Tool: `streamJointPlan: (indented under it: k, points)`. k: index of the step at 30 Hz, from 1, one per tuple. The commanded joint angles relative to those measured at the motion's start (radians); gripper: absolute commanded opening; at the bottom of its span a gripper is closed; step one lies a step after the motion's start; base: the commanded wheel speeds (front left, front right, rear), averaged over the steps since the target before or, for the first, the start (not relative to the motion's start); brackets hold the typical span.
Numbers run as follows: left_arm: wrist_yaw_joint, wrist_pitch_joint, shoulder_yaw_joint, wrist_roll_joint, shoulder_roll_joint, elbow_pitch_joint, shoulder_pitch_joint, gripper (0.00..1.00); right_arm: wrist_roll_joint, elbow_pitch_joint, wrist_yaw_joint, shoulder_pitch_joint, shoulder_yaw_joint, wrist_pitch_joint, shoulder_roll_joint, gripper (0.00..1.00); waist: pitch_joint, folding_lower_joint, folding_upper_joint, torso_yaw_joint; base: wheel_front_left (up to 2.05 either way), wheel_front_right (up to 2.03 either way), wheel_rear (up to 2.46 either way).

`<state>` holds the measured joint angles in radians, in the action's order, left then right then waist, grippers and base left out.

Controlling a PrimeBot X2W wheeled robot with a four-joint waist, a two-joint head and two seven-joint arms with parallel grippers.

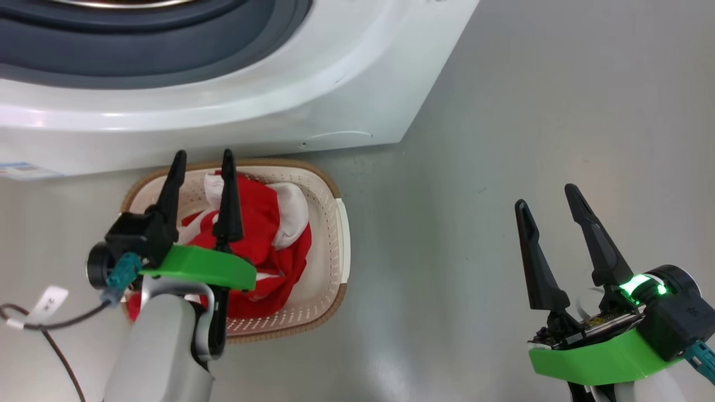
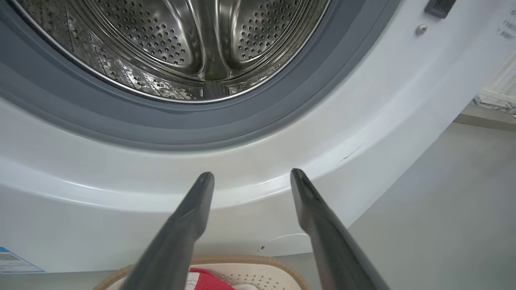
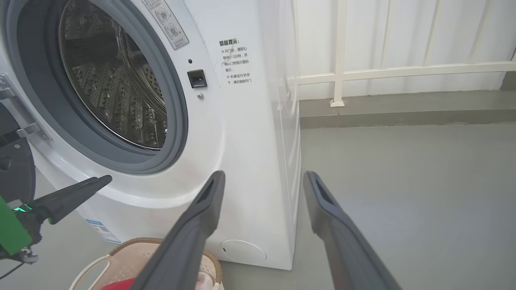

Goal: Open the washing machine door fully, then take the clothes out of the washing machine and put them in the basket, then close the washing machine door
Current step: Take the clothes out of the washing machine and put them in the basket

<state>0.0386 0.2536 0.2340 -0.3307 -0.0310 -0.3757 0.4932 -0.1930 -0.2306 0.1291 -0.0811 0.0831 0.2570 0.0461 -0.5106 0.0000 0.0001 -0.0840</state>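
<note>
Drum (image 2: 201, 40) looks empty, clothes (image 1: 262, 223) lie in basket (image 1: 329, 234) below my left gripper (image 1: 204, 153); it and my right gripper (image 1: 546, 195) are spread, empty, so I judge closing next: door (image 3: 14, 161) at 9 o'clock, right wrist view.

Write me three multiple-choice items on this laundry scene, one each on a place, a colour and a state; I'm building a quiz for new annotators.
1. Where do the clothes lie?
A) in the drum
B) in the basket
C) on the bare floor

2. What colour is the basket's rim?
A) blue
B) brown
C) black

3. How is the left pincer?
A) shut on cloth
B) shut, empty
C) open, empty

Key:
1 B, red and white fabric lies in the basket in front of the washing machine.
2 B, a brown woven-look band edges its cream wall.
3 C, its fingers stand apart with nothing between them.
</note>
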Motion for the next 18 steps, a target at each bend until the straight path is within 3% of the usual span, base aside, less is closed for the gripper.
streamJointPlan:
  k: [1,18]
  points:
    - [0.02,0.008,-0.021,0.028,-0.019,0.077,-0.038,1.0,0.002,-0.02,0.002,0.021,0.025,0.005,0.004,1.0,0.022,0.0,-0.0001,-0.001,0.0,0.0,0.0]
    - [0.082,0.008,-0.011,0.099,-0.019,0.38,-0.251,1.0,-0.002,0.0,0.002,0.065,0.035,0.005,0.004,1.0,0.19,0.0,-0.0001,0.008,0.0,0.0,0.0]
